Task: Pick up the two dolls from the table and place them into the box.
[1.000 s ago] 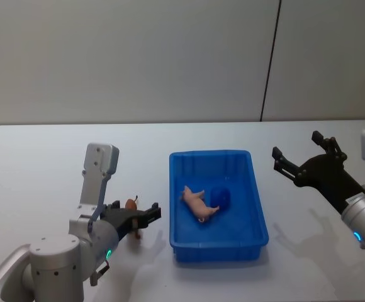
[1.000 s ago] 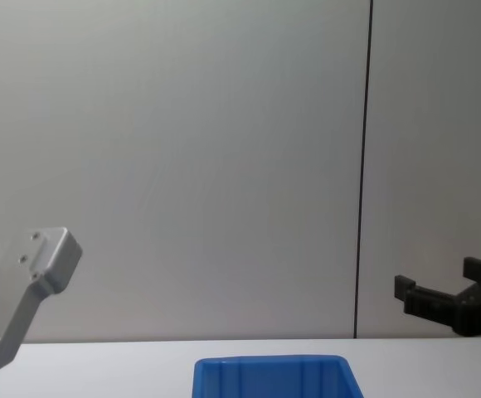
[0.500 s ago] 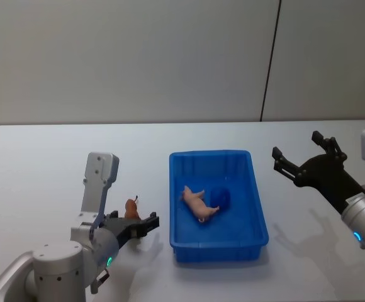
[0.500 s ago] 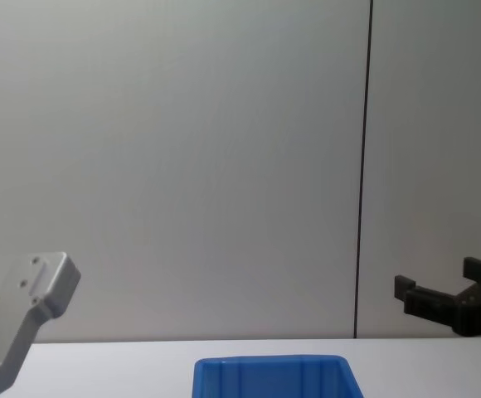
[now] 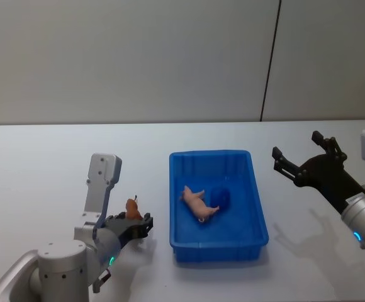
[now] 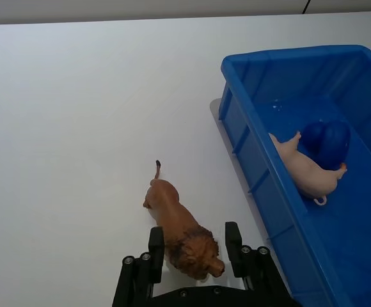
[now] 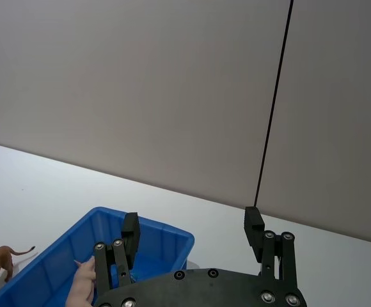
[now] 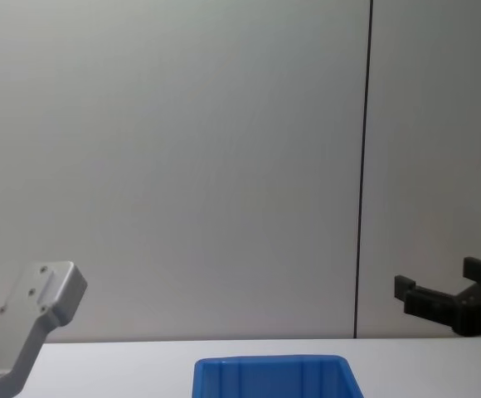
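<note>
On the white table [image 5: 44, 157], the left tool [image 6: 190, 251] is closing, fingers either side of a brown lion doll's [image 6: 180, 234] head. The blue box [image 5: 257, 217] holds a pink pig doll [image 5: 198, 202] beside a blue object [image 5: 220, 196]. The right tool [image 5: 299, 157] hovers spread wide right of the box; the chest view gives just the box's far rim.

Over the last second the left hand [image 5: 134, 226] has drawn back toward the robot and come lower. It was around the lion doll [image 5: 131, 208] before; now its closing fingers [image 6: 233, 239] stand at both sides of only the head end, near the tabletop [image 5: 38, 170].
</note>
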Controlling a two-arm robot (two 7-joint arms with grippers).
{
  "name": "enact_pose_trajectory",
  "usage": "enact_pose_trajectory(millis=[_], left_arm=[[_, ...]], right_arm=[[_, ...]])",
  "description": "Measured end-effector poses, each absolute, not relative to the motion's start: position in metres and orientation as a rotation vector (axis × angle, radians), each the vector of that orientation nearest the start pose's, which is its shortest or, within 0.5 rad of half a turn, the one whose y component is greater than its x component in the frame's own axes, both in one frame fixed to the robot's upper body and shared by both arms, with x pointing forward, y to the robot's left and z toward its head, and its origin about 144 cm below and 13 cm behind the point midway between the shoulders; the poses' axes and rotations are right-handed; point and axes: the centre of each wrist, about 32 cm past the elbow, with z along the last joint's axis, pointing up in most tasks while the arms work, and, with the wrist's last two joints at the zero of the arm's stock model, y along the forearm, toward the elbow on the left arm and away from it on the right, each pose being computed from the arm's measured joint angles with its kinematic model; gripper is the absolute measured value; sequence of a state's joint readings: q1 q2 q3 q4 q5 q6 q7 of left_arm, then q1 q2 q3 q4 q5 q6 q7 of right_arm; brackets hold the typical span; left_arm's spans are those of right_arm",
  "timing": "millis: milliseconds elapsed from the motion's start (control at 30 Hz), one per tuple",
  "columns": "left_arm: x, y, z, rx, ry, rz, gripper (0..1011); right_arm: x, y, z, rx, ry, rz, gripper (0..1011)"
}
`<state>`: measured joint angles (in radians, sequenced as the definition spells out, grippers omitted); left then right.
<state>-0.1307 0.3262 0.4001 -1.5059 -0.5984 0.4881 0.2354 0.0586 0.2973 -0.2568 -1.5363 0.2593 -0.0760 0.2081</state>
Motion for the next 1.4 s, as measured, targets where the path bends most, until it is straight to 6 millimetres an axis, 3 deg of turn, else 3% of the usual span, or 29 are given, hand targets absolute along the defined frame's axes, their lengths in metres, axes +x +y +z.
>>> enact_pose_trajectory(millis=[33, 133, 300, 833, 1400], left_arm=[[0.473, 0.208, 1.135, 0.401, 0.514, 1.351, 627], [0.473, 0.208, 1.135, 0.404, 0.509, 1.352, 505], [0.474, 0.207, 1.136, 0.410, 0.502, 1.354, 432], [0.475, 0.205, 1.144, 0.438, 0.425, 1.372, 429], [0.482, 0.204, 1.172, 0.343, 0.199, 1.332, 429]], right_arm=[[0.466, -0.238, 1.140, -0.013, -0.051, -1.125, 1001], [0.466, -0.238, 1.140, -0.013, -0.051, -1.125, 1001], [0.466, -0.238, 1.140, -0.013, -0.051, -1.125, 1001], [0.466, -0.238, 1.140, -0.013, -0.052, -1.125, 1001], [0.466, -0.238, 1.140, -0.013, -0.051, -1.125, 1001]])
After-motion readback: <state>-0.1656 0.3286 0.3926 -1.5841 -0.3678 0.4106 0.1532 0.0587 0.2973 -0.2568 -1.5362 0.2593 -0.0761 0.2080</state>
